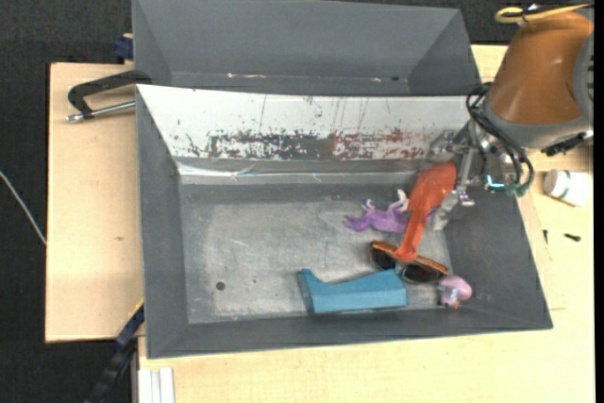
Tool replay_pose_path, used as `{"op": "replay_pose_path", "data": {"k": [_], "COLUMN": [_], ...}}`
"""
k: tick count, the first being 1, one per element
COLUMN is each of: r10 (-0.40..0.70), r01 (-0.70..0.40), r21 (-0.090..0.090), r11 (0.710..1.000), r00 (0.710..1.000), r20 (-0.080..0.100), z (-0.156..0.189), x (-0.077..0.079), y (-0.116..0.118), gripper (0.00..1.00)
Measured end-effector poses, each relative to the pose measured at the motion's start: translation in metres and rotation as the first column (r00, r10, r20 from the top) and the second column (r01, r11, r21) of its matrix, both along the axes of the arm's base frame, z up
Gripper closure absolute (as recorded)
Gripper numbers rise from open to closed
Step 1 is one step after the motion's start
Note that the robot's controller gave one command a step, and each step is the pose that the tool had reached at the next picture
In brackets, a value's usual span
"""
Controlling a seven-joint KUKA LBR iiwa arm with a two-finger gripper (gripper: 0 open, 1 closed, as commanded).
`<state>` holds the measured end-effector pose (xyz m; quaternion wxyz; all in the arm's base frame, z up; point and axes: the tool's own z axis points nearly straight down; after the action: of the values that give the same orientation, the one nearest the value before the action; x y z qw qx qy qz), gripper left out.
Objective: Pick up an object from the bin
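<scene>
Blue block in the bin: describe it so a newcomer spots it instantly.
Find the grey metal bin and look at its floor by the wall at the view's bottom edge, near the middle. The blue block lies flat there, long and slab-like. It is the only blue, boxy thing; the sunglasses and small pink toy to its right are smaller.

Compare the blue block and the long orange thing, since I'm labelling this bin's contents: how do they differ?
The blue block is boxy with straight edges; the long orange thing is slim and rounded. The blue block lies flat along the near wall; the long orange thing slants from beside the pincer down to the sunglasses. Both are elongated and sit in the right half of the bin.
</scene>
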<state>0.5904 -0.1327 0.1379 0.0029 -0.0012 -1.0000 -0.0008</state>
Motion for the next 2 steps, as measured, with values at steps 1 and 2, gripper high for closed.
{"op": "replay_pose_path", "data": {"k": [1, 2], "r10": [0.002, 0.273], "r01": [-0.002, -0.273], "r21": [-0.001, 0.004], "r11": [1.000, 0.962], "r00": [1.000, 0.962], "r20": [0.006, 0.002], "z": [0.005, -0.065], "x": [0.001, 0.009], "y": [0.001, 0.007], "gripper": [0.00, 1.00]}}
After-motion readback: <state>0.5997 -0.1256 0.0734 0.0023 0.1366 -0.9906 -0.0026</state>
